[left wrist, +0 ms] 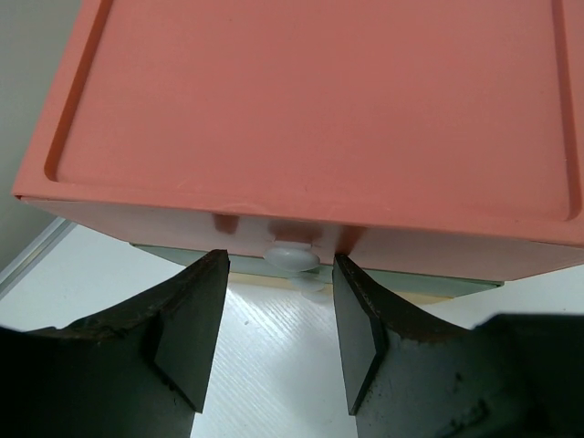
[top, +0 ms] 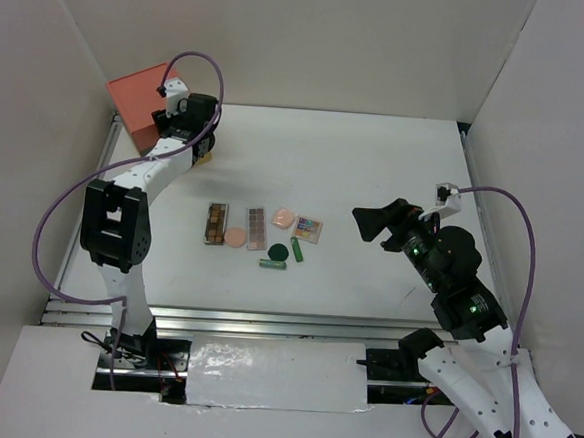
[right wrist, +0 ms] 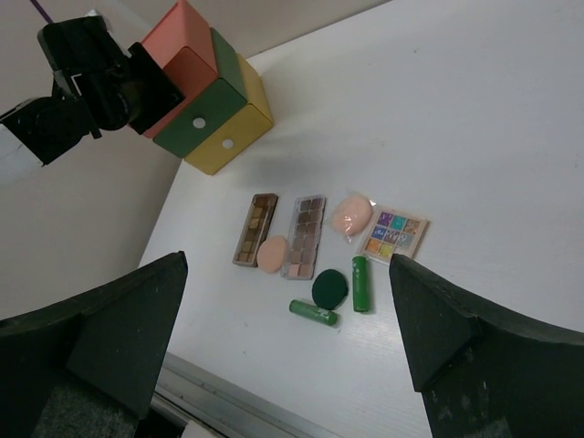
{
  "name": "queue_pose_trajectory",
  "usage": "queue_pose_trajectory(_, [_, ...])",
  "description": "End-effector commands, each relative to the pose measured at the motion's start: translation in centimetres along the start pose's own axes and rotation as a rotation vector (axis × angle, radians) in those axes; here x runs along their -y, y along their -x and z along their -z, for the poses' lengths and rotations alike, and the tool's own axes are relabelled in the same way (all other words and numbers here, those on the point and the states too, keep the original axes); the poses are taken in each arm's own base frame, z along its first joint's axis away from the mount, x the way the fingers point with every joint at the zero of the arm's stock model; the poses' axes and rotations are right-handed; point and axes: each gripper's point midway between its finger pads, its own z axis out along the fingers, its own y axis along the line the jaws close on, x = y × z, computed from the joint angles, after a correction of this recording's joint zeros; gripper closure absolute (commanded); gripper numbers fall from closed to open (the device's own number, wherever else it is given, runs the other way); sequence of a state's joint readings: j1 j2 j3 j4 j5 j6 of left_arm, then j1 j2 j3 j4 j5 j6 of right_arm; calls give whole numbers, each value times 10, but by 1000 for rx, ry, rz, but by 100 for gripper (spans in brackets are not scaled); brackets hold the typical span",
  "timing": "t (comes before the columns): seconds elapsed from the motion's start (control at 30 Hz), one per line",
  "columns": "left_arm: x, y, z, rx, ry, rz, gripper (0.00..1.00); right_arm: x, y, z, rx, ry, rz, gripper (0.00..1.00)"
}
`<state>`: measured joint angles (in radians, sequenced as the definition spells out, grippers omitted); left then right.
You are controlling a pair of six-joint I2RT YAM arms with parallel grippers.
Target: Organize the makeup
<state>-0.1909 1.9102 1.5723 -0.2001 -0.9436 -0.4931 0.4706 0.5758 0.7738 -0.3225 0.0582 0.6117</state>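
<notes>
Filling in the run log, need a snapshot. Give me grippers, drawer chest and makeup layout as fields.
left gripper: open, fingers either side of the white knob, not touching it
knob location: top red drawer of the red-green-yellow plastic drawer chest
drawers: all appear shut
right gripper: open, empty, hovering right of the makeup
makeup on white table: brown rectangular eyeshadow palettes, peach round disc, pink round disc, square multicolour palette, dark-green round disc, green tubes
layout: one loose cluster, mid-table
</notes>
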Motion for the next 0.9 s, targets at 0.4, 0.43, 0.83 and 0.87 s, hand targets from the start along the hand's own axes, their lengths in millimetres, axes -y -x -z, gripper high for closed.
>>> queue_pose_trajectory(0.4, [1,23,-2,62,-12,43,41,1,8,-5,36,-9,4,0])
queue_pose_trajectory(0.43, [1,23,-1,61,-13,42,41,1,8,-5,34,-9,4,0])
queue_pose_trajectory(0.83, [1,25,-2,71,-15,43,49,2,6,-8,27,-16,3,0])
queue_pose_trajectory(0.87, [2,26,-2,72,-19,42,50,2,6,-9,27,-16,3,0])
